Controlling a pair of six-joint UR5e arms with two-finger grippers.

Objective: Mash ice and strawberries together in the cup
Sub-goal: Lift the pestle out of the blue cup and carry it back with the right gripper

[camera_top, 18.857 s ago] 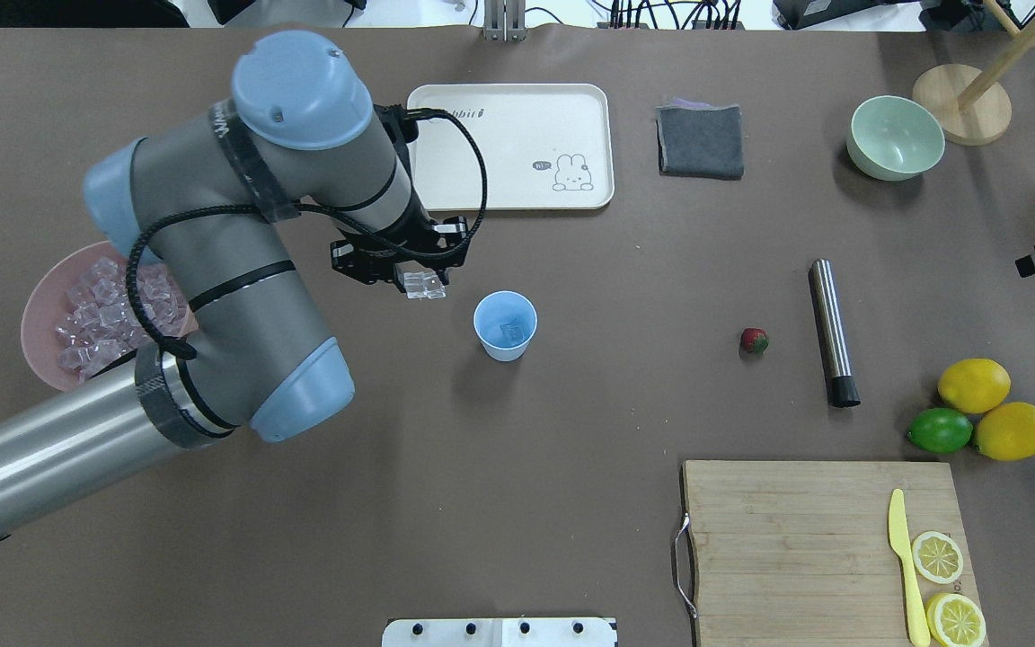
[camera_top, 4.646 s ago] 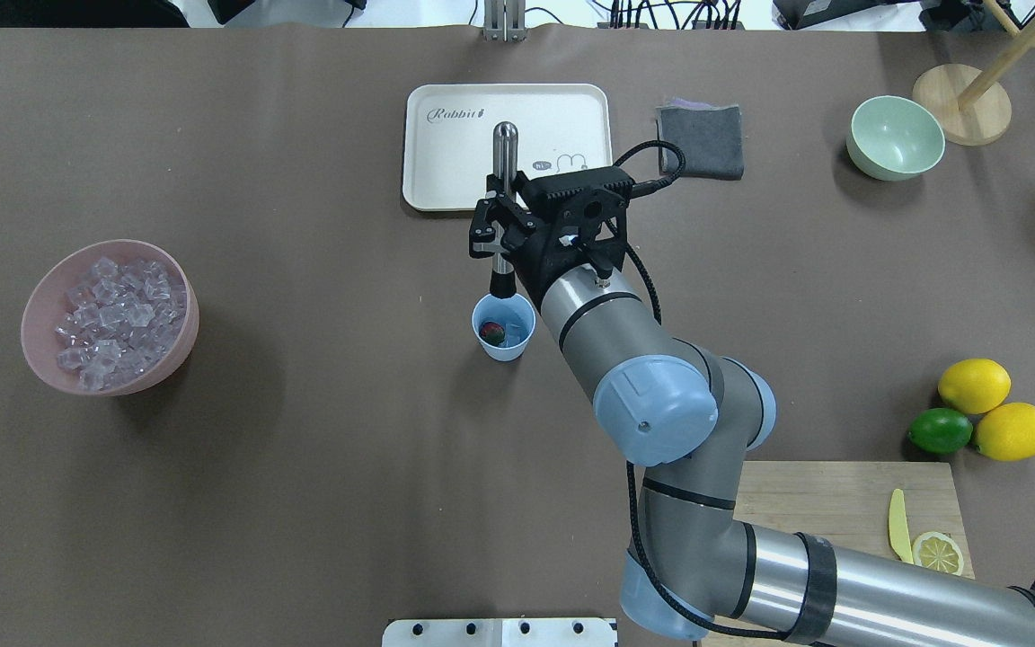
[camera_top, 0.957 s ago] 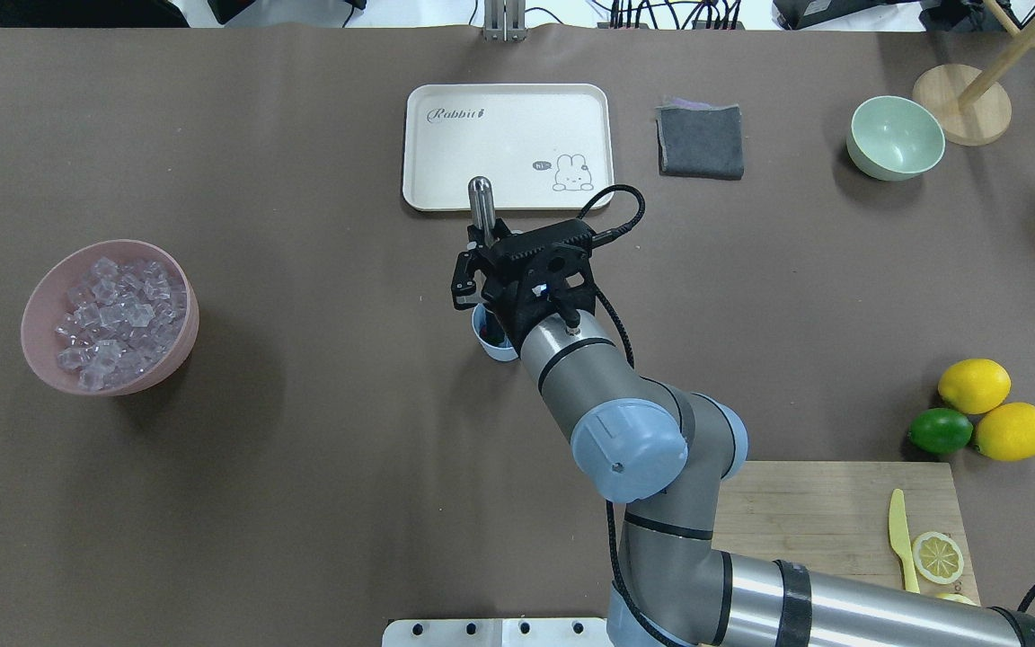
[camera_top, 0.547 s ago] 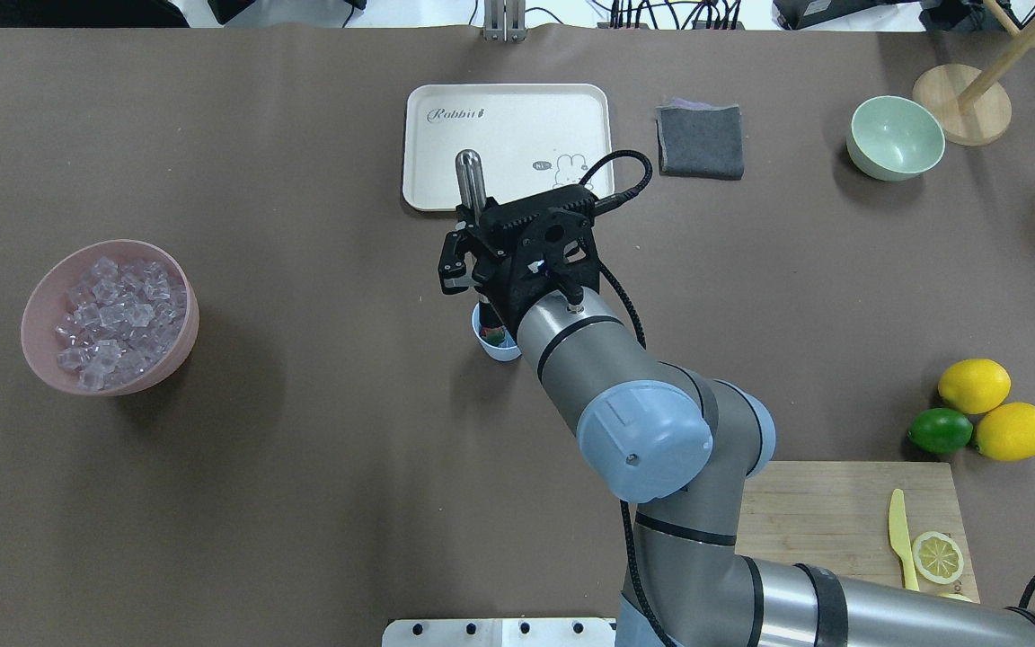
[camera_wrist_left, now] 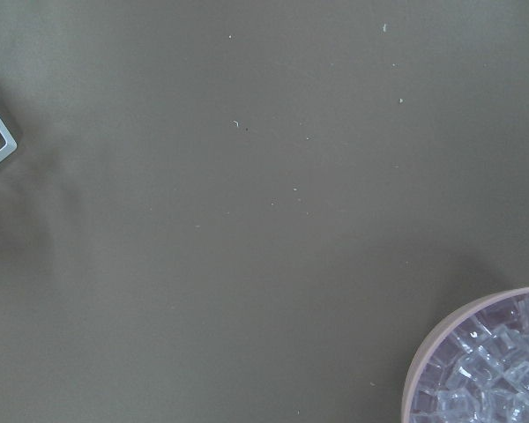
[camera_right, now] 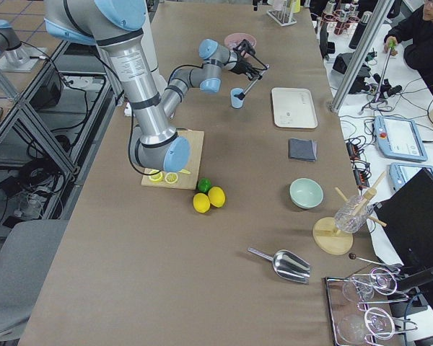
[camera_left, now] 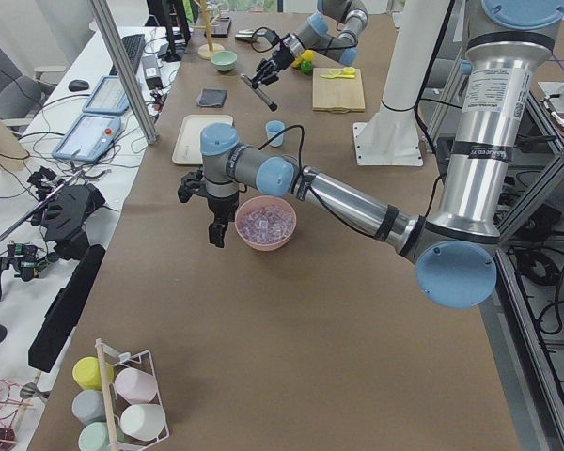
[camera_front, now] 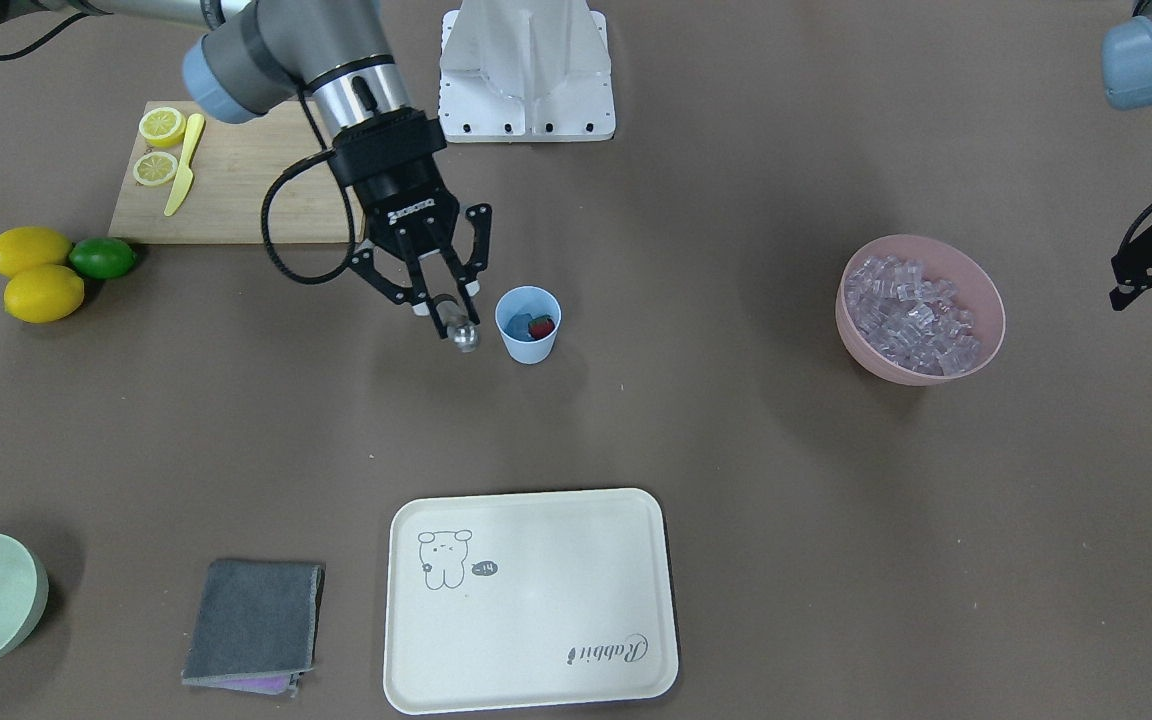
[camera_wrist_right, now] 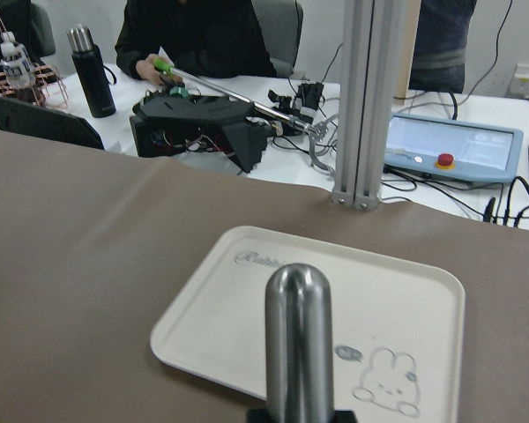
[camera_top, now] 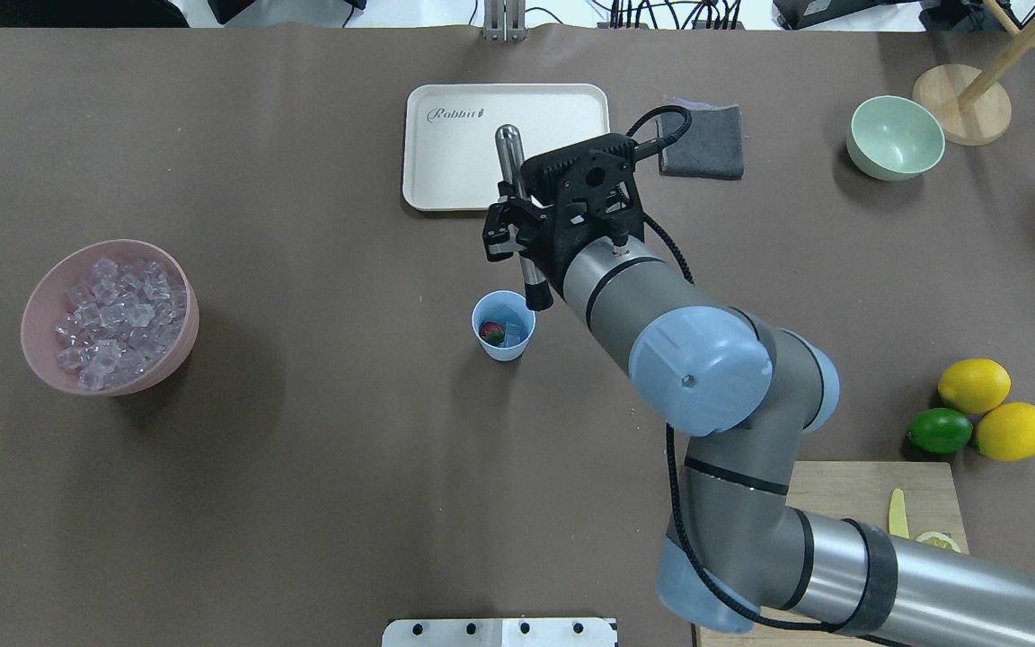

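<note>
The light blue cup [camera_top: 506, 352] stands mid-table with the red strawberry [camera_top: 490, 332] and a clear ice cube [camera_top: 516, 335] inside; it also shows in the front view [camera_front: 528, 350]. My right gripper [camera_top: 510, 235] is shut on a steel muddler [camera_top: 510, 166], tilted, with its black tip just above and beyond the cup's right rim, outside the cup. The muddler's rounded top shows at the lower middle of the right wrist view [camera_wrist_right: 298, 344]. My left gripper [camera_left: 215, 228] hangs beside the pink bowl of ice [camera_top: 109, 314]; it is open.
A cream tray [camera_top: 455, 171] and a grey cloth [camera_top: 706, 148] lie beyond the cup. A pale green bowl [camera_top: 895, 135] stands at the far right. Two lemons [camera_top: 1012, 431] and a lime [camera_top: 940, 431] lie by the cutting board [camera_top: 841, 490].
My right gripper has lifted the muddler out of the cup and moved it right and away. The cup's inside, hidden half a second ago, now shows the strawberry and ice.
</note>
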